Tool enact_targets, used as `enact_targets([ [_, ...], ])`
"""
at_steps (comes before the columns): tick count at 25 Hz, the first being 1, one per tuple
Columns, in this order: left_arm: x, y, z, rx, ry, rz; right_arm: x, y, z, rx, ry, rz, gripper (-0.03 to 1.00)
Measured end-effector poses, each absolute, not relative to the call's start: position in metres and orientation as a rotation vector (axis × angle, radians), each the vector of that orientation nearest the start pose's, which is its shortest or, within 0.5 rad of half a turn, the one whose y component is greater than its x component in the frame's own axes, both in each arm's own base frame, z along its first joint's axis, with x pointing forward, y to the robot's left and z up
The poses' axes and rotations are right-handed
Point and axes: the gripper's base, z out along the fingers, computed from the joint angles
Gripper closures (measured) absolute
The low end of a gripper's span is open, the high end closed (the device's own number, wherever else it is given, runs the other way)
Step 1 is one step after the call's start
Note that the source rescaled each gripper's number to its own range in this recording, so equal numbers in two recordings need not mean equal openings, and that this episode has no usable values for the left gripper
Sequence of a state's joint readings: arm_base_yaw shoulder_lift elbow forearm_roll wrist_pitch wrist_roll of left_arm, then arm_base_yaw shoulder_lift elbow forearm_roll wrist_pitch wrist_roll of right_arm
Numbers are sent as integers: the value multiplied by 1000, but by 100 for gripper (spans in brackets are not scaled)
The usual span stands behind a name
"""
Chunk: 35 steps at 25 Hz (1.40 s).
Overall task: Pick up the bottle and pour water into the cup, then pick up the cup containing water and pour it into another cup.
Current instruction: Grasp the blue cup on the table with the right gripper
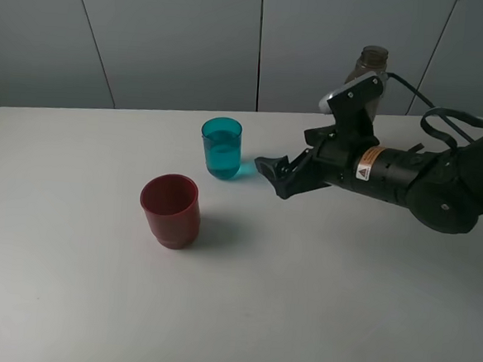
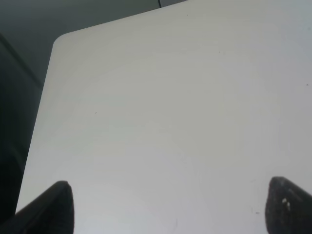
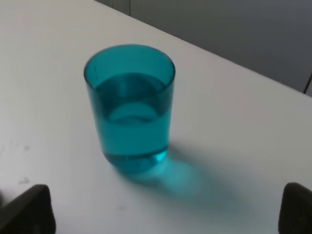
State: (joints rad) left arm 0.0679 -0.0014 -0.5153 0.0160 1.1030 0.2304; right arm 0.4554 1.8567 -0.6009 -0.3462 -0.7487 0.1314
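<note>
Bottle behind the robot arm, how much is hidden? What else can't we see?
Bottle: high view, only its cap and shoulders show; the right arm hides the rest.
Red cup: high view, inside too dark to tell if empty.
Left claw: left wrist view, only two tips show; the edge cuts off the rest.

Black arm (image 1: 423, 187), orange warning label (image 1: 370, 163)
</note>
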Motion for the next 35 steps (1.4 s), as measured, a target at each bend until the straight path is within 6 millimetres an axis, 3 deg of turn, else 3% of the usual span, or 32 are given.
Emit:
enact_targets([
  [12,-9,1,278,167,2069,202,299,192,96,-771,1902,470,-3],
  [18,-9,1,278,167,2069,202,311,200,81,-777,1910,472,-3],
  [35,-9,1,278,167,2069,202,328,219,66,-823,1877,489,-3],
])
